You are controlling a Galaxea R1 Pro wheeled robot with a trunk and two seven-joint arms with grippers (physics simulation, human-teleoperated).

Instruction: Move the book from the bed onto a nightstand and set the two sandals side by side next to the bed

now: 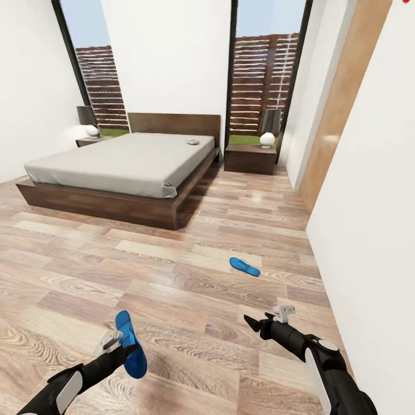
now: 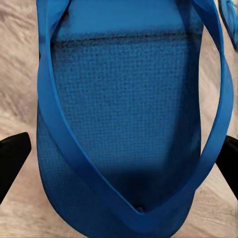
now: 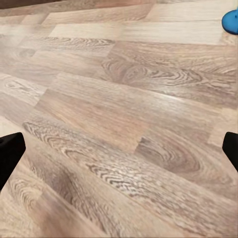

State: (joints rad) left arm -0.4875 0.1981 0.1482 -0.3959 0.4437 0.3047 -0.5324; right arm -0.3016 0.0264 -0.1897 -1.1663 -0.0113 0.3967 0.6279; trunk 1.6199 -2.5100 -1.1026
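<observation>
My left gripper [image 1: 118,341] is shut on a bright blue sandal [image 1: 130,344], held low over the wood floor at the near left. In the left wrist view that sandal [image 2: 124,124] spans the gap between the two black fingertips [image 2: 12,158]. The second sandal [image 1: 245,267] lies flat on the floor ahead and to the right, and its edge [image 3: 231,21] shows in the right wrist view. My right gripper [image 1: 266,320] hangs open over bare floor. The book [image 1: 192,142] lies on the bed [image 1: 124,161] near the headboard. A nightstand [image 1: 250,158] stands right of the bed, another [image 1: 91,140] on its left.
Each nightstand carries a lamp [image 1: 268,128] with a dark shade. A white wall [image 1: 369,202] runs close along my right side, with a tan wood panel [image 1: 340,104] further on. Tall windows stand behind the bed. Wood floor [image 1: 173,276] stretches between me and the bed.
</observation>
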